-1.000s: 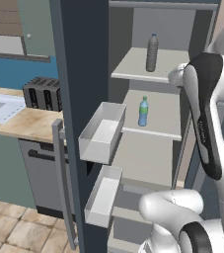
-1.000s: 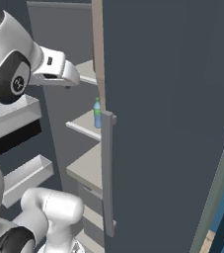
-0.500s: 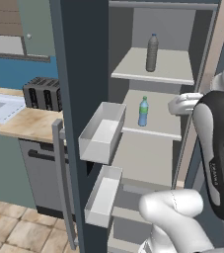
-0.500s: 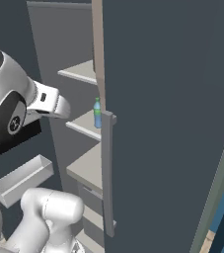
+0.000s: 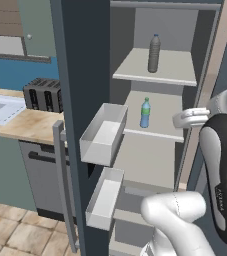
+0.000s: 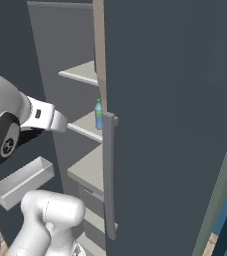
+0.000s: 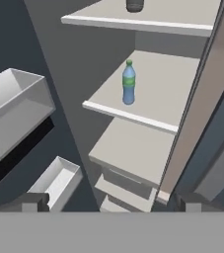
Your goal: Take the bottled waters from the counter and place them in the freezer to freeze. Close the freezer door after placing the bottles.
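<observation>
Freezer [image 5: 160, 150]: tall dark grey unit, standing open, pale grey shelves inside.
Freezer door [image 5: 82, 75]: swung wide open to the left in the left base view, two white bins on its inner face, long grey handle [image 5: 65, 190] on its outer edge.
Bench [image 5: 20, 125]: light beige slab left of the door, with a dark toaster [image 5: 42, 95] on it.
Grey bottle [image 5: 154, 53]: upright on the upper shelf, well apart from the other bottle.
Blue bottle [image 7: 129, 82]: green cap, upright near the front edge of the middle shelf, one shelf below the grey bottle.
Tool [image 7: 111, 201]: fingers spread wide, nothing between them, out in front of the shelves, clear of both bottles.
</observation>
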You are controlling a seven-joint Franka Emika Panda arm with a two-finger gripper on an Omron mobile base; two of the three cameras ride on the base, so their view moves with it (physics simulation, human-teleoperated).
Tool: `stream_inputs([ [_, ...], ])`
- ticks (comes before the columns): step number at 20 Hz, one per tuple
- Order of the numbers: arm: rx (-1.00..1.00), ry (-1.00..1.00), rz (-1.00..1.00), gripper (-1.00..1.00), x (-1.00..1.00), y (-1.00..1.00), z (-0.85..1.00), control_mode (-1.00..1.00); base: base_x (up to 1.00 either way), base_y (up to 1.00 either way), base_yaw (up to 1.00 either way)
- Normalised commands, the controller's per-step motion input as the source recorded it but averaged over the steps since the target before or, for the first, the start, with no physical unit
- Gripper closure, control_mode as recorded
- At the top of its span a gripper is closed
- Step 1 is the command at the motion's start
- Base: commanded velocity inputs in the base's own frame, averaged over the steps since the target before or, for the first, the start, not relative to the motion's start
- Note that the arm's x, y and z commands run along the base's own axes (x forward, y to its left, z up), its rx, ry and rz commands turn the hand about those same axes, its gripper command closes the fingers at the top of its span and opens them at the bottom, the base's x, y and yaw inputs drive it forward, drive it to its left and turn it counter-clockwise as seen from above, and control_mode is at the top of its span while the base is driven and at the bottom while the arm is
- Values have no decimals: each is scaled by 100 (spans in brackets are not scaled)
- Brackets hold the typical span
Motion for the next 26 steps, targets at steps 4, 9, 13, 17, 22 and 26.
stream_inputs([
  [4,0,-15,0,-100,-2,2,-20,-100,0,0,0],
  [9,1,-14,0,-100,0,1,-1,-100,0,0,0],
  [13,1,-6,0,-100,-23,0,0,100,-16,0,0],
  [17,0,0,0,-100,0,0,0,100,-91,0,0],
  [22,0,0,0,-100,0,0,0,100,-93,0,0],
  [26,0,0,0,-100,0,0,0,100,-50,1,0],
])
